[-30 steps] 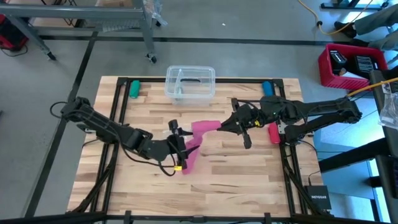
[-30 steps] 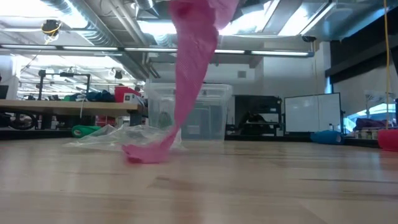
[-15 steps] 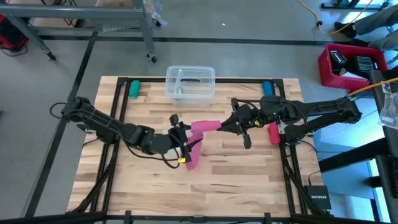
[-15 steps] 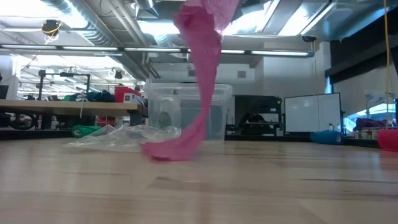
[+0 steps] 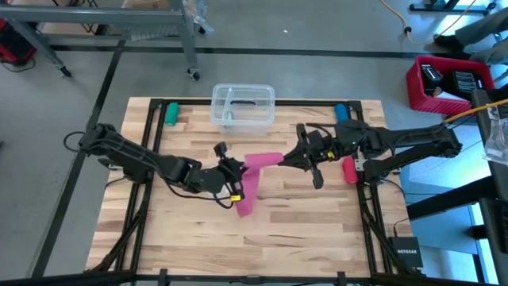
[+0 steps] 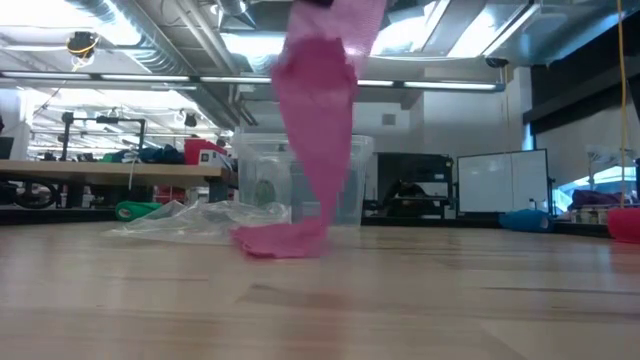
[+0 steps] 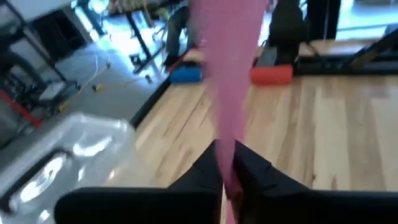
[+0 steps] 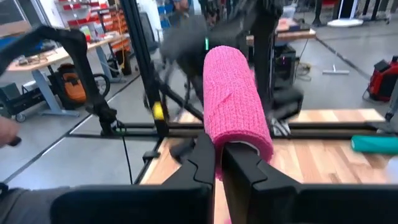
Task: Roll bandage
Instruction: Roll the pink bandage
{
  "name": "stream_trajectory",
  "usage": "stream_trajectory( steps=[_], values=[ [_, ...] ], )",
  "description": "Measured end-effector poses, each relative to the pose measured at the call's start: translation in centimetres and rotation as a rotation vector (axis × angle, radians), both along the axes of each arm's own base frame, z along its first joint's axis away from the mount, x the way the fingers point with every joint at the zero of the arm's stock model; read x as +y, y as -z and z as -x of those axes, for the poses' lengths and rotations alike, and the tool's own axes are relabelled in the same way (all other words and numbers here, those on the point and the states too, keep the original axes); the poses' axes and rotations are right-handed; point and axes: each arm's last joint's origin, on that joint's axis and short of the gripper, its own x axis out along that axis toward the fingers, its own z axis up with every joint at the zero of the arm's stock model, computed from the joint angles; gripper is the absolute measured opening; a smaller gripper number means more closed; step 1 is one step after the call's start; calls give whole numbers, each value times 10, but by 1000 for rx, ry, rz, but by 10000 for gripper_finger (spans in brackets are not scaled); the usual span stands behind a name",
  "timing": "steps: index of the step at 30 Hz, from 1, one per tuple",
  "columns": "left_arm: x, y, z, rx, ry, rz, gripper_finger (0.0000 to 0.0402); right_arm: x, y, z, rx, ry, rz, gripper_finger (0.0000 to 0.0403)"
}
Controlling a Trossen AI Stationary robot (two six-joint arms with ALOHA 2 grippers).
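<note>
While both end effectors pinch the bandage (image 5: pixel 252 176), surrounding table (image 5: pixel 309 230) lies cluttered.

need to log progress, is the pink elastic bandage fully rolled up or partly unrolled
Partly unrolled. The right gripper holds the pink elastic bandage by its rolled end, while a loose strip hangs to the wooden table, pinched by the left gripper.

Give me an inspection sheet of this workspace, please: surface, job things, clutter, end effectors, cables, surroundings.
Surface: wooden table.
Job things: pink bandage, partly rolled, loose tail hanging to the table.
Clutter: clear plastic tub, crumpled wrapper, green, blue and red pieces.
End effectors: left end effector shut on the strip; right end effector shut on the roll.
Cables: yellow cable on the floor.
Surroundings: red crate, metal frame.
</note>
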Motion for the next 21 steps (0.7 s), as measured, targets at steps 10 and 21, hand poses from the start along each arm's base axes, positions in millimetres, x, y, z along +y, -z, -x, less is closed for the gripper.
stream_trajectory(
  steps=[10, 21],
  values=[
    [-6, 41, 12, 30, -35, 102, 2, -3, -33, 8, -59, 57, 73, 17],
    [-13, 69, 22, -7, -34, 161, 1, -5, -63, 16, -155, 123, 148, 17]
  ],
)
